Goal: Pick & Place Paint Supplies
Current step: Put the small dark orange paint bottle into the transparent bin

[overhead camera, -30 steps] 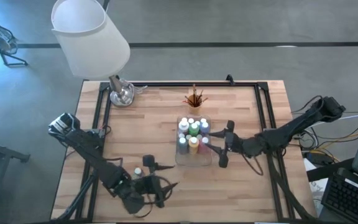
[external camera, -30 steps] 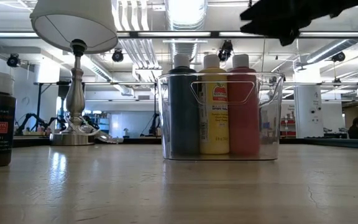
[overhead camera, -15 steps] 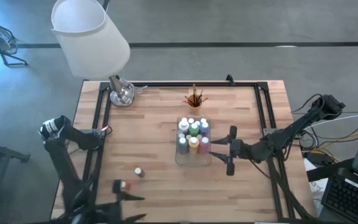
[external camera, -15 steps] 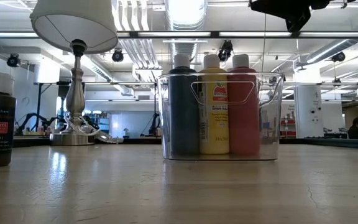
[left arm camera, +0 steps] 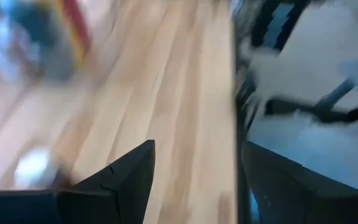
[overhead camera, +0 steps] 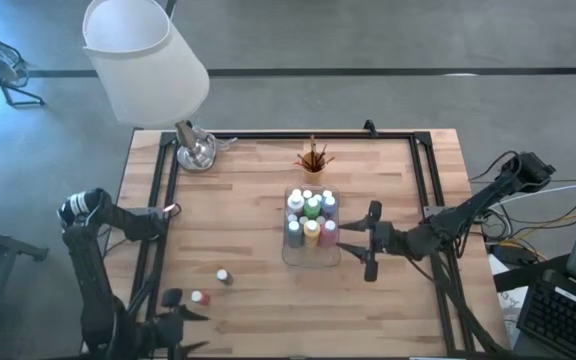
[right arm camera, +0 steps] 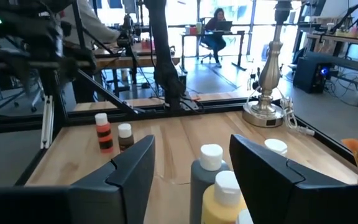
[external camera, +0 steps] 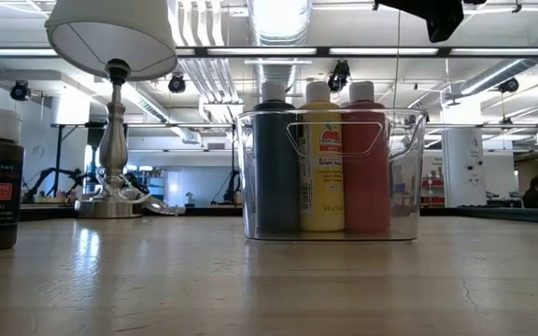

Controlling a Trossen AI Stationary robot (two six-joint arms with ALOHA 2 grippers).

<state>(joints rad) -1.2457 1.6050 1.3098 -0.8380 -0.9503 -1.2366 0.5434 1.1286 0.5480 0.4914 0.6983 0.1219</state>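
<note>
A clear tray (overhead camera: 299,255) at the table's middle holds several upright paint bottles (overhead camera: 311,221), seen close in the low view as blue-grey, yellow and red bottles (external camera: 318,159). Two small bottles stand on the wood at the near left: a dark one with a white cap (overhead camera: 223,276) and an orange-red one (overhead camera: 199,298). Brushes stand in an orange cup (overhead camera: 314,158) behind the tray. My left gripper (overhead camera: 193,328) is open at the near-left corner, beside the orange-red bottle, holding nothing. My right gripper (overhead camera: 368,241) is open just right of the tray, its fingers pointing at it.
A lamp with a white shade (overhead camera: 146,58) and a metal base (overhead camera: 195,150) stands at the far left corner. Black frame rails (overhead camera: 156,190) run along the table's left, right and far sides. Bare wood lies between the loose bottles and the tray.
My left arm has swung away from the two loose bottles toward the table's near-left corner, turning as it went; the orange-red bottle now shows standing by the dark one. My right gripper has risen a little, staying just right of the tray.
</note>
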